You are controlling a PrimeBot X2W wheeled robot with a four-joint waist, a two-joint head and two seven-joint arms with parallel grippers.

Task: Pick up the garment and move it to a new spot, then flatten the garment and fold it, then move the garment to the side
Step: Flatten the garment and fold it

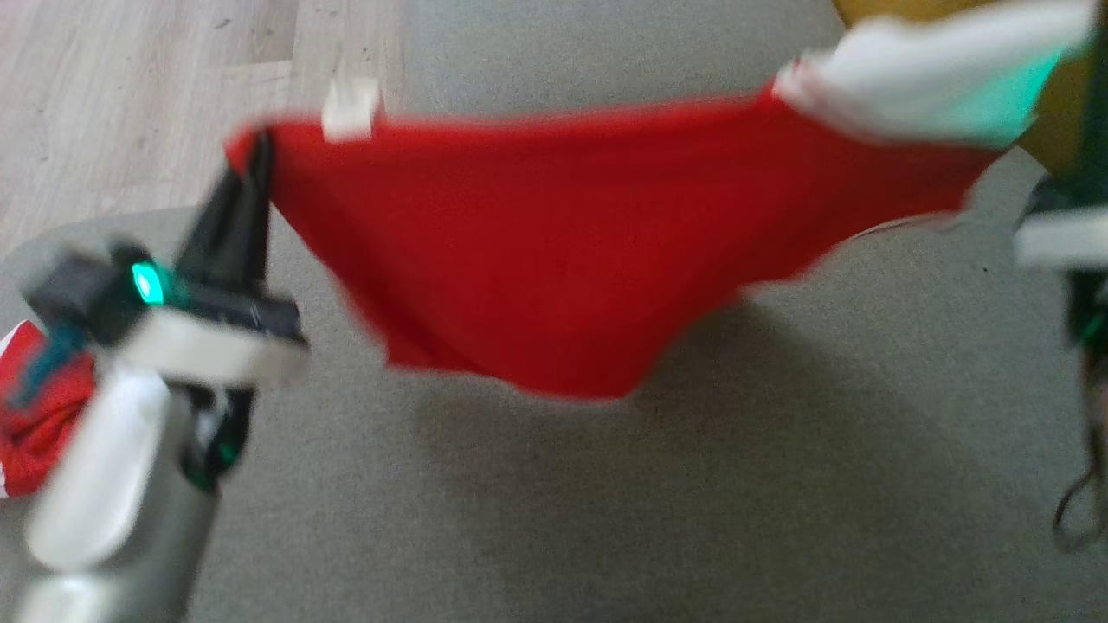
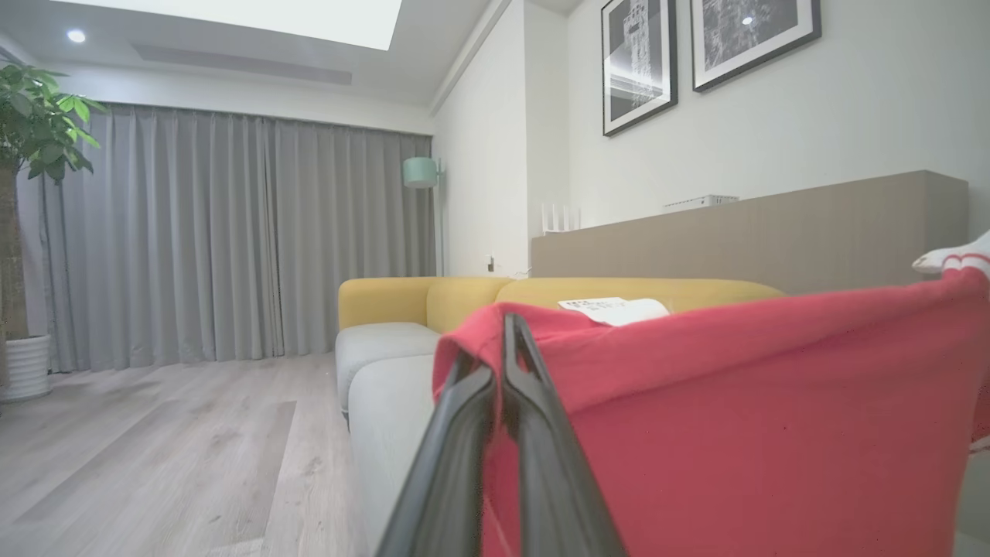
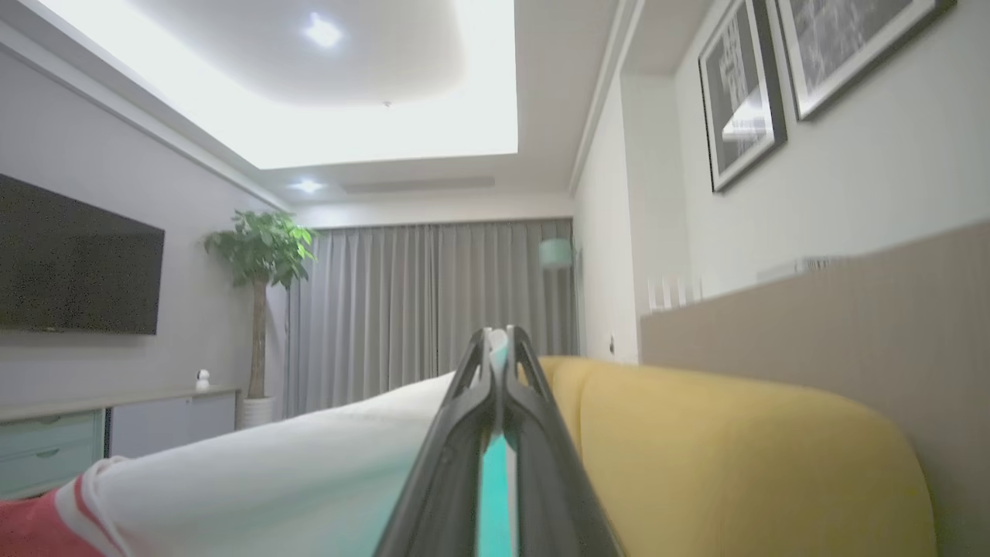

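Grey curtains (image 2: 232, 240) and a potted plant (image 2: 42, 116) stand beyond the yellow-backed sofa (image 2: 387, 302).

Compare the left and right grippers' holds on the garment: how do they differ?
The left gripper pinches a red corner of the garment; the right gripper pinches its white-and-teal end. Red cloth bunches over the left gripper's tips, while a thin teal edge shows between the right gripper's jaws. Both sets of jaws are shut on the cloth, which sags between them above the grey sofa.
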